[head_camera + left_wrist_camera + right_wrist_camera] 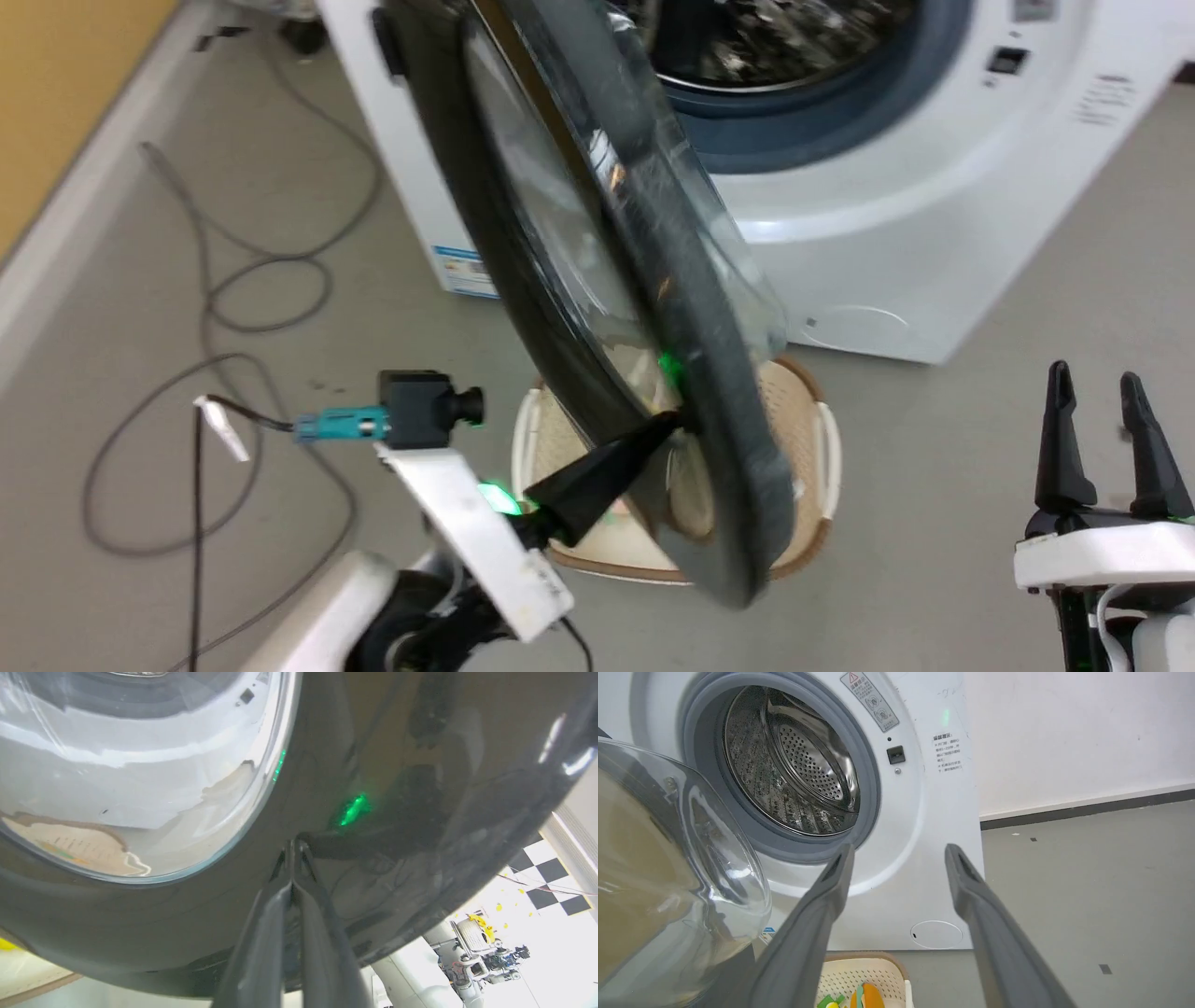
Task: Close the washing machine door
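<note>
Touching the door (719, 392) at centre frame, the left tool (677, 422) is pressed together; the right tool (1094, 375), lower right, spreads empty.

Not much legible from my end. On the washing machine (924, 868) front, upper part, I see a slanted warning label (869, 701): red triangle w/ exclamation mark at its top, two round pictograms under it, print too small to read. To its right there's a printed text block (948, 751), Chinese chars in several short lines, too fine for me to make out. Low on the front sits a blue-white sticker (464, 271), blurred in head view, text illegible
</note>
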You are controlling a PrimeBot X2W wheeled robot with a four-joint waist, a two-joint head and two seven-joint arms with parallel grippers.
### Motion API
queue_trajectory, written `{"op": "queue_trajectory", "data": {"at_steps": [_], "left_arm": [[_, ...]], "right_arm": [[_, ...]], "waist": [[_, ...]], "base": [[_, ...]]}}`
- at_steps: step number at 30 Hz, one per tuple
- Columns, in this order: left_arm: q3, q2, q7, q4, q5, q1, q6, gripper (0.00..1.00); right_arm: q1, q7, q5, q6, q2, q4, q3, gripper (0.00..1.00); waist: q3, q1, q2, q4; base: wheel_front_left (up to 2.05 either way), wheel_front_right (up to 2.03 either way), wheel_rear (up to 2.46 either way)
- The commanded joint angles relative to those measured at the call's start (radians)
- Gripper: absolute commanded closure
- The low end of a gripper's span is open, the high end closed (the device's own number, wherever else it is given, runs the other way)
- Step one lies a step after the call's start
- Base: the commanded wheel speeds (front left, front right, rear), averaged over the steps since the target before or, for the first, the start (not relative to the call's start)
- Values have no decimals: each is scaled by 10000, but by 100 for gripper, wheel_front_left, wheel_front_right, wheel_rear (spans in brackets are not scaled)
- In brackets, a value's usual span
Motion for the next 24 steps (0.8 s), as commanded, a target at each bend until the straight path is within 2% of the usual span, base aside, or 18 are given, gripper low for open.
{"op": "queue_trajectory", "data": {"at_steps": [1, 11, 18, 22, 24], "left_arm": [[-187, -101, -153, 63, -1, -219, -46, 100], [-1420, -352, -1948, 1429, -644, -1761, -46, 100], [-2108, -465, -2724, 2422, -1161, -2549, -46, 100], [-2469, -384, -2994, 2692, -1393, -2781, -46, 100], [-2804, -143, -3276, 2702, -1507, -2838, -46, 100]], "right_arm": [[-149, -45, 40, -7, -33, -25, -22, 0], [-393, -45, 170, -7, -33, -62, 10, 0], [-569, -46, 228, -7, -33, -59, 143, 0], [-567, -46, 258, -7, -33, -46, 177, 0], [-495, -46, 270, -7, -33, -23, 147, 0]], "waist": [[174, 0, 0, -393], [555, 0, 0, -1408], [748, 0, 0, -1821], [748, 0, 0, -1941], [646, 0, 0, -1946]], "base": [[0, 0, 0], [0, 0, 0], [0, 0, 0], [0, 0, 0], [0, 0, 0]]}}
